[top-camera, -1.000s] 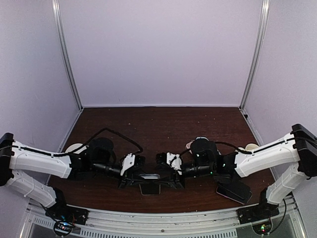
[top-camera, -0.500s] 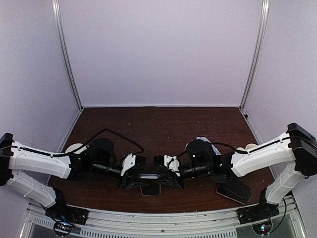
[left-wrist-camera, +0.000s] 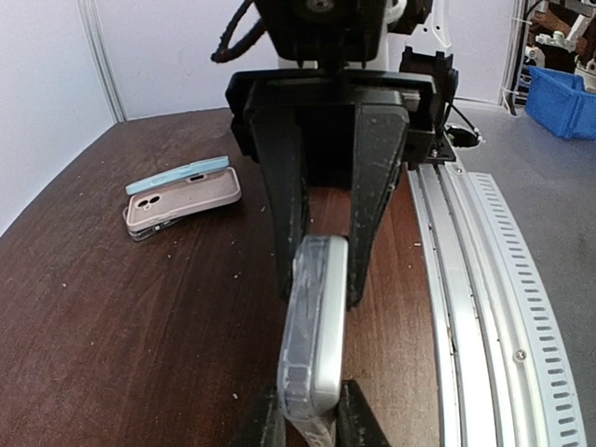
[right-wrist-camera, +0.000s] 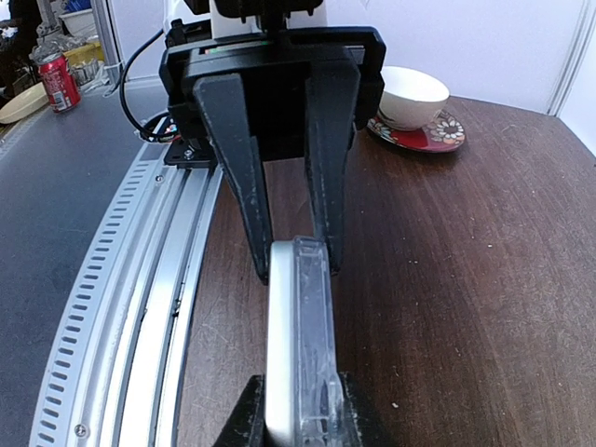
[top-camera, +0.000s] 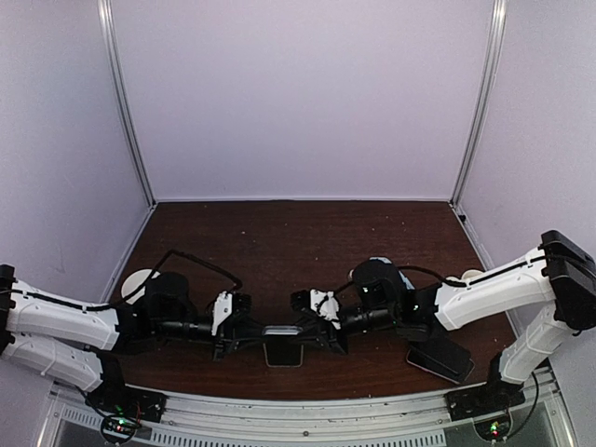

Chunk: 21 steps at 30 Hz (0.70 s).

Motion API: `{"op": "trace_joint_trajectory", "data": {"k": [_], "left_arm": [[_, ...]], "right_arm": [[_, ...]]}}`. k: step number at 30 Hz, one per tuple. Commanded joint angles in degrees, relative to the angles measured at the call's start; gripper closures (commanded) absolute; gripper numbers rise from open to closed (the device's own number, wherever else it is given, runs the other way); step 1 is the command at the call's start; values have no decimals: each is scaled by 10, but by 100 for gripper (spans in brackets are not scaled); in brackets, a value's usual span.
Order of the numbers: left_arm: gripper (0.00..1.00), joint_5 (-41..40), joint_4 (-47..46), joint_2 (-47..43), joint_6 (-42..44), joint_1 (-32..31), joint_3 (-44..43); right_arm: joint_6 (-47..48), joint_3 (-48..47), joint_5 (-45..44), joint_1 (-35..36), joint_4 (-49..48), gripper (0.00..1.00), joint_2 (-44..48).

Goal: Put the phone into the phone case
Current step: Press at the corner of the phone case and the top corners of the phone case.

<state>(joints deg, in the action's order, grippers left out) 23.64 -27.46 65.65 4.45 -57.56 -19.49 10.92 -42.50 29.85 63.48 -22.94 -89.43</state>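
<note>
Where the left arm [top-camera: 70, 321] comes in from the lower left of the overhead view, it lies low and almost flat over the brown table [top-camera: 298, 228], with its forearm reaching toward the centre. The left gripper [top-camera: 250, 333] points right, and its jaws are narrowed onto the near side of the phone [top-camera: 281, 331]. The phone sits low in the middle of the frame, held upright with a short edge down and spanning the gap between the two arms. A clear phone case [right-wrist-camera: 315, 335] lies along one face of its silver edge, though from these edge-on views it may or may not be fully seated. The right gripper [top-camera: 315, 332] points left and mirrors the other, its fingers pinched onto the phone's opposite side. Behind it, the right arm [top-camera: 484, 293] slopes up to the right edge of the frame, elbow raised. A dark flat slab [top-camera: 440, 359] lies at the lower right, near that arm's base.
</note>
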Motion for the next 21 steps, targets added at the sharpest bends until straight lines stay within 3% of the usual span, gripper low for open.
{"op": "trace_joint_trajectory", "data": {"k": [1,2,4,6,10,16,21], "left_arm": [[92,28,-17,25,1,-2,-25],[99,31,-12,27,2,-2,-28],[100,34,-1,27,6,-2,-31],[100,33,8,26,11,-3,-32],[100,25,14,25,13,-2,-34],[100,11,28,27,16,-2,-41],[100,3,32,28,16,-2,-42]], "right_arm": [[7,-11,6,-3,8,79,0],[7,-12,5,-3,8,78,1],[6,-14,4,-3,15,72,2],[6,-22,-5,-3,30,58,7],[12,-53,-11,4,78,47,15],[32,-75,-26,21,107,45,21],[37,-96,-45,21,144,52,9]]}}
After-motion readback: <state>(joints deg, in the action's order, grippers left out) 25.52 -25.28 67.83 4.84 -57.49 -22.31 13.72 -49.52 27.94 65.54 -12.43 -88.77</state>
